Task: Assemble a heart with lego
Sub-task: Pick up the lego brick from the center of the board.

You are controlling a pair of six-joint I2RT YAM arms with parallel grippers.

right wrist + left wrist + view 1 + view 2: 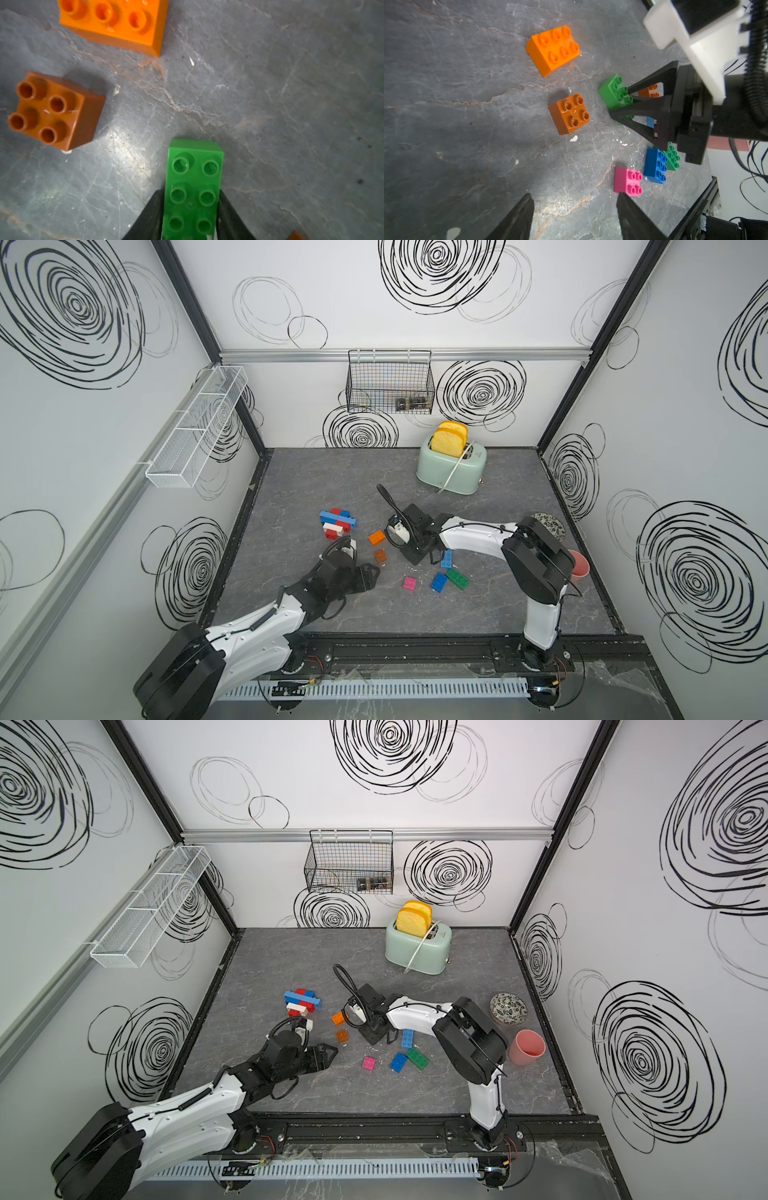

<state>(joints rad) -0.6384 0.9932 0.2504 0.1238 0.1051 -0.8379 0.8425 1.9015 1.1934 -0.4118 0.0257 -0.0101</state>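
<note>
The left hand (574,195) stands open and empty, the pink brick (628,181) just ahead of its fingers; the right hand (190,191) flanks the green brick (195,166), whether clamped I cannot tell. A loose hold could let it twist or drop against the brown brick (56,111) near that hand.

toaster (451,468) at back, stacked bricks (337,523) left of centre, loose bricks (439,583) nearer front, cup (527,1048) and dish (508,1007) at right edge
</note>
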